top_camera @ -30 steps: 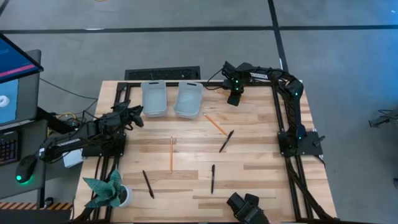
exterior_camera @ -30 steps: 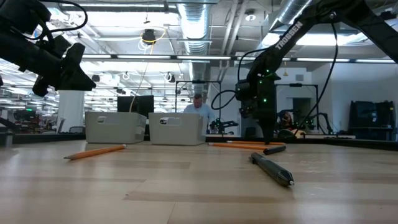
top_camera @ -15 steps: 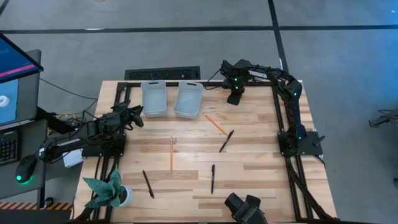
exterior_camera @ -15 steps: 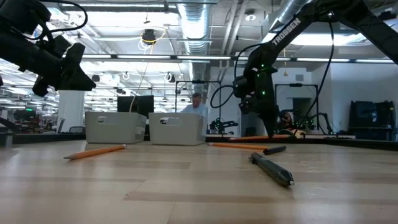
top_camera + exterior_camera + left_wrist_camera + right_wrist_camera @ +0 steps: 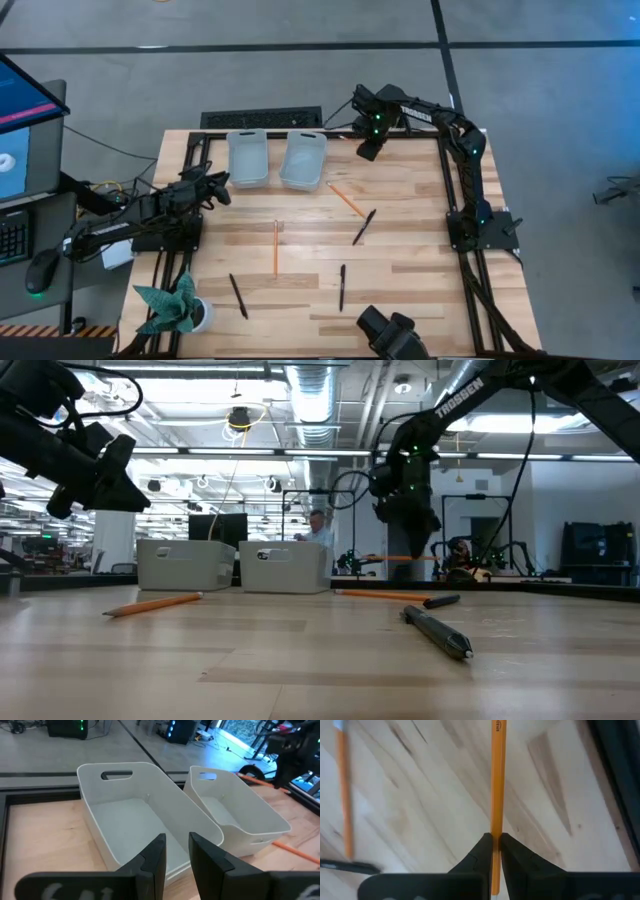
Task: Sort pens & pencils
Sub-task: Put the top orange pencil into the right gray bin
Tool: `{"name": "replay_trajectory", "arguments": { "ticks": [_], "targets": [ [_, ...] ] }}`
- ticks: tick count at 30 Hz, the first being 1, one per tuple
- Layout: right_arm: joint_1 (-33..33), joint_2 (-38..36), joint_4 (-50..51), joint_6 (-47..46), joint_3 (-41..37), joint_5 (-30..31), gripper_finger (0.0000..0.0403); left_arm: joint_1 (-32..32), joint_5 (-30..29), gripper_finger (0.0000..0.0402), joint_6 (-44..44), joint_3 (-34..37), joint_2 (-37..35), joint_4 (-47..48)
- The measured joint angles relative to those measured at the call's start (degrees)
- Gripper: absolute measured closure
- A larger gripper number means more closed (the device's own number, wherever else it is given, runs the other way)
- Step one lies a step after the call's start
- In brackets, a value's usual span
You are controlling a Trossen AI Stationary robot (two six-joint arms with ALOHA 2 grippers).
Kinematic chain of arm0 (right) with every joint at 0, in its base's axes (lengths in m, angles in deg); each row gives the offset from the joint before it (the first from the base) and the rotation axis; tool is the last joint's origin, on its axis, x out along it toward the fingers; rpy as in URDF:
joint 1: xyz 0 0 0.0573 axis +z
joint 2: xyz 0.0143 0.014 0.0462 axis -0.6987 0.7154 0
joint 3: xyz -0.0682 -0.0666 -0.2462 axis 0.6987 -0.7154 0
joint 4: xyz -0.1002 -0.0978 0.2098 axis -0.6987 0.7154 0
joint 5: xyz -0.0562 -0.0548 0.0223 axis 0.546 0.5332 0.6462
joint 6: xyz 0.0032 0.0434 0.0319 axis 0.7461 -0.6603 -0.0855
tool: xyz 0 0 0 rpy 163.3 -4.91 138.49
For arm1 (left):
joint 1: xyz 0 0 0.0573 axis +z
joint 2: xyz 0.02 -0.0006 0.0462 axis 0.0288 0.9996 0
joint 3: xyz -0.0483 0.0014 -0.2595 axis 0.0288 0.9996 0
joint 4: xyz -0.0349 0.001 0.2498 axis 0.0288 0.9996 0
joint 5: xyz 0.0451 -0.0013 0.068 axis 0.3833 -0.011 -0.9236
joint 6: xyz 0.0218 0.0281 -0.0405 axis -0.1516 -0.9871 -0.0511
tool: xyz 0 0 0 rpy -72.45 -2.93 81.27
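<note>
Nearby, two white bins [image 5: 275, 158] sit left of the held pencil [image 5: 497, 775].

Right pincer [image 5: 367, 150] risen off table, shifted toward bins, lifting clamped pencil [image 5: 497, 780] with it.

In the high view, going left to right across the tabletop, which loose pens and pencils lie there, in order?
Black pen near the plant → orange pencil → black pen → orange pencil → black pen. The last two overlap in span, so their order is loose.
</note>
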State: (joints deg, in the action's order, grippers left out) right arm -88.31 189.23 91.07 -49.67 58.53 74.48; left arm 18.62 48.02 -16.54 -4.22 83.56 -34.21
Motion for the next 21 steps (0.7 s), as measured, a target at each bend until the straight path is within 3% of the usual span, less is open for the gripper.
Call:
{"name": "replay_trajectory", "arguments": {
  "ticks": [12, 21],
  "targets": [
    [4.4, -0.1, 1.1, -3.9, 11.5, -0.1, 0.0351, 0.0, 0.0, 0.0329, -0.3, 0.0, 0.0, 0.3],
    [11.3, -0.1, -5.7, -12.6, 13.1, -2.8, 0.0351, 0.0, 0.0, 0.0329, -0.3, 0.0, 0.0, 0.5]
  ]
}}
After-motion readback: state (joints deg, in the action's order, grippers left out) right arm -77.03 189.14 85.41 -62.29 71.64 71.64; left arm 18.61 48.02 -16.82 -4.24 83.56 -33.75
